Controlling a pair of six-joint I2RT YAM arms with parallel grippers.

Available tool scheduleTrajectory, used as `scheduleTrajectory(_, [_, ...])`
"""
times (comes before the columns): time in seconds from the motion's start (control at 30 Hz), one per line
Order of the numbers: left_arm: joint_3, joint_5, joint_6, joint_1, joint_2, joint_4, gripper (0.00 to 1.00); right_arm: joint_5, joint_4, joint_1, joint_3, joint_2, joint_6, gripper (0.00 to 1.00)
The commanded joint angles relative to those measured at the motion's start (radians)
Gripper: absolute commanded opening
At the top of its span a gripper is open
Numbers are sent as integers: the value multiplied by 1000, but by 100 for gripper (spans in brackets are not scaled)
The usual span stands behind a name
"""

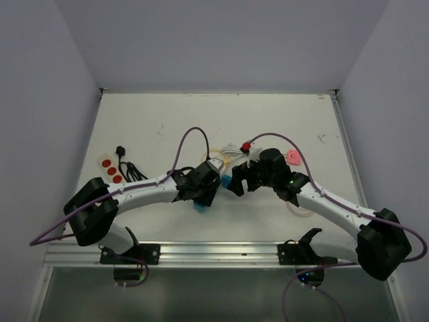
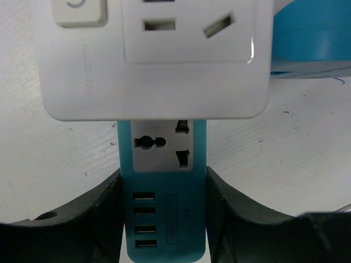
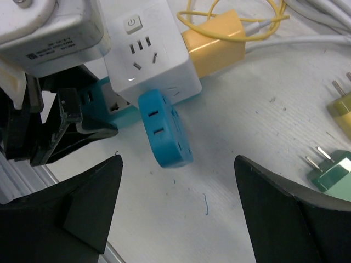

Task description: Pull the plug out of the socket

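A white cube socket (image 3: 153, 60) sits mid-table; it also shows in the left wrist view (image 2: 153, 60). A blue flat plug adaptor (image 3: 164, 137) sticks out of its right side. A teal socket strip (image 2: 163, 181) with USB ports also reaches out from under the cube. My left gripper (image 2: 163, 183) is shut on that teal strip, a finger pressed to each side; it shows in the top view (image 1: 201, 193) too. My right gripper (image 3: 177, 161) is open wide, hovering just right of the blue adaptor's free end without touching it; in the top view (image 1: 234, 181) it faces the left gripper.
A yellow adaptor (image 3: 216, 46) with a yellow cable lies behind the cube. A green plug (image 3: 329, 170) and a yellowish plug (image 3: 343, 104) lie to the right. A strip with red buttons (image 1: 110, 170) and a black cable (image 1: 127, 164) lie far left. A pink piece (image 1: 293, 157) lies right.
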Motion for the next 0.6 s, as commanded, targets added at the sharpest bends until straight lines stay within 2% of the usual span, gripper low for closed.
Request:
scheduleTrajectory(0.0, [5, 40, 42, 2, -52, 39, 0, 43, 111, 32, 50, 45, -39, 86])
scheduleTrajectory(0.17, [-6, 85, 41, 13, -57, 52, 0, 49, 177, 69, 71, 114, -39, 78])
scheduleTrajectory(0.27, [-18, 120, 33, 35, -69, 65, 0, 61, 191, 78, 68, 154, -45, 69])
scheduleTrajectory(0.57, [-76, 206, 19, 147, -95, 108, 0, 67, 170, 81, 25, 129, -56, 18])
